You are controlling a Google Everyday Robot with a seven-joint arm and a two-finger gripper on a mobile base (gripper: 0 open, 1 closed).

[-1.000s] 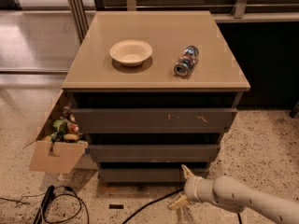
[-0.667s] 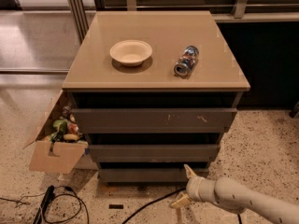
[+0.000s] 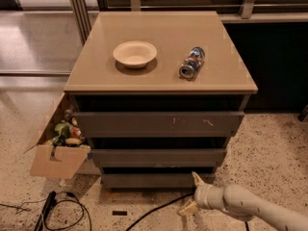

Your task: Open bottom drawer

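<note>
The bottom drawer (image 3: pixel 154 180), a plain grey-brown flat front with no handle, sits lowest in the beige-topped cabinet (image 3: pixel 163 30), just above the speckled floor (image 3: pixel 274 148). It looks shut or nearly so, its face about flush with the fronts above. A dark recess runs along its upper edge, and that lip seems the only place to take hold: a finger hooked behind the top edge, near the middle if possible so the drawer does not skew on its runners. The front is stiff board and should bear a firm pull. The smooth face offers little to pinch, so a grip on the flat surface would likely slip. Its weight cannot be judged, as the contents are hidden.

The cream two-finger gripper (image 3: pixel 191 194) hangs low at the drawer's right end, just in front of it, with its fingers spread wide apart, one pointing up toward the drawer's top edge and the other down toward the floor. It holds nothing.

Above lie the middle plain drawer front (image 3: pixel 159 157) and the taller drawer front with white scratch marks (image 3: pixel 159 124). On top rest a shallow cream bowl (image 3: pixel 135 54) and a drinks can lying on its side (image 3: pixel 192 62). An open cardboard box of oddments (image 3: pixel 55 160) stands at the cabinet's left, with black cables (image 3: pixel 62 211) on the floor
</note>
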